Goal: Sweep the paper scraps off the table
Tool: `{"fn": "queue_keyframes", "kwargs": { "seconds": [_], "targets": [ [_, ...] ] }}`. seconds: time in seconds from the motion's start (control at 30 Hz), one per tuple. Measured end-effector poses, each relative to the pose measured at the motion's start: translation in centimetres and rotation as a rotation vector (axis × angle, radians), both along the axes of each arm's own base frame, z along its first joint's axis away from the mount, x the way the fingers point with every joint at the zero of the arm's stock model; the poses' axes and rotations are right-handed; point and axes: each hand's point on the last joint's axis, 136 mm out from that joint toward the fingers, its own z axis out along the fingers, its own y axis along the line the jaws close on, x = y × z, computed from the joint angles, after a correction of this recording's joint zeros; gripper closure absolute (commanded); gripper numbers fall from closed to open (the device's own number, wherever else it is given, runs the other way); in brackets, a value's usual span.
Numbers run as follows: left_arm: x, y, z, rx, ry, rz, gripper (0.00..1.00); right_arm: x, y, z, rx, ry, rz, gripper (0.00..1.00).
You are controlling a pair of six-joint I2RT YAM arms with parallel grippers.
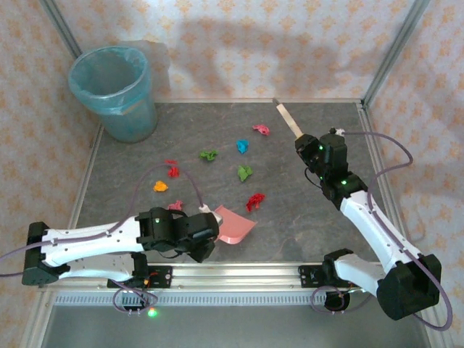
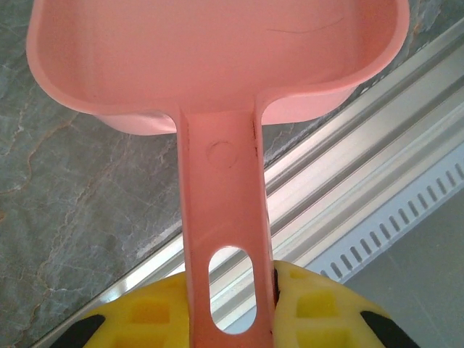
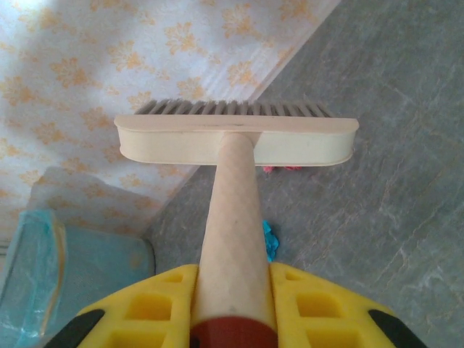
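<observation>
Left arm lies low along the near edge. The left fingers (image 2: 319,308) are clamped on the handle of the pink dustpan (image 2: 217,65), with a yellow pad pressed to each side. The pan's mouth points away from the arm bases, over the worktop (image 2: 72,181) and just inside the near aluminium rail (image 2: 341,181). We cannot tell whether its lip touches the surface.

Right arm reaches toward the far right. The right fingers (image 3: 319,304) are closed on the wooden handle of a brush (image 3: 235,141). Its head is crosswise and its bristles point away from the wrist camera.

The paper scraps (image 1: 245,172) lie loose across the middle of the worktop, and we count eight from above:
- The pink scrap (image 1: 261,130) lies farthest back, near the brush. The wrist view shows it peeking out from under the head.
- The blue scrap (image 1: 242,146) is just nearer than the pink one.
- There are also two green, two red and one orange.
- A second pink lies beside the left wrist.
- One red scrap (image 1: 254,201) lies closest to the pan's mouth, apart from it.
- None sits in the dustpan.

A bin (image 1: 114,90) with a blue liner stands upright in the far left corner, well apart from the scraps.
</observation>
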Motion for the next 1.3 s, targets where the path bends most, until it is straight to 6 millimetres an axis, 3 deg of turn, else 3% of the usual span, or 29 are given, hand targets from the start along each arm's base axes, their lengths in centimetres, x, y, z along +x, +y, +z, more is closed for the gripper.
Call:
{"fn": "queue_keyframes", "kwargs": {
  "seconds": [0.17,0.4,0.53,0.8,1.03,1.3],
  "targets": [
    [-0.3,-0.2,-0.7,0.039,-0.003,-0.031,1.0,-0.8,0.4,1.4,0.072,0.085,-0.044,1.0],
    [0.5,-0.2,-2.5,0.156,-0.022,-0.047,1.0,-5.3,0.4,1.3,0.135,0.167,-0.077,1.0],
    [1.2,-0.2,-3.6,0.223,-0.041,-0.049,1.0,-6.6,0.2,0.0,0.146,0.215,-0.081,1.0],
    [2.1,-1.0,-4.9,0.246,-0.074,-0.041,1.0,-8.1,2.1,-4.0,0.161,0.333,0.007,1.0],
    [3.0,-1.1,-5.8,0.25,-0.121,-0.028,1.0,-9.6,5.4,-4.9,0.134,0.379,0.119,1.0],
    [3.3,-1.2,-7.7,0.263,-0.135,-0.024,1.0,-10.7,6.5,-5.3,0.129,0.403,0.145,1.0]
  ]
}}
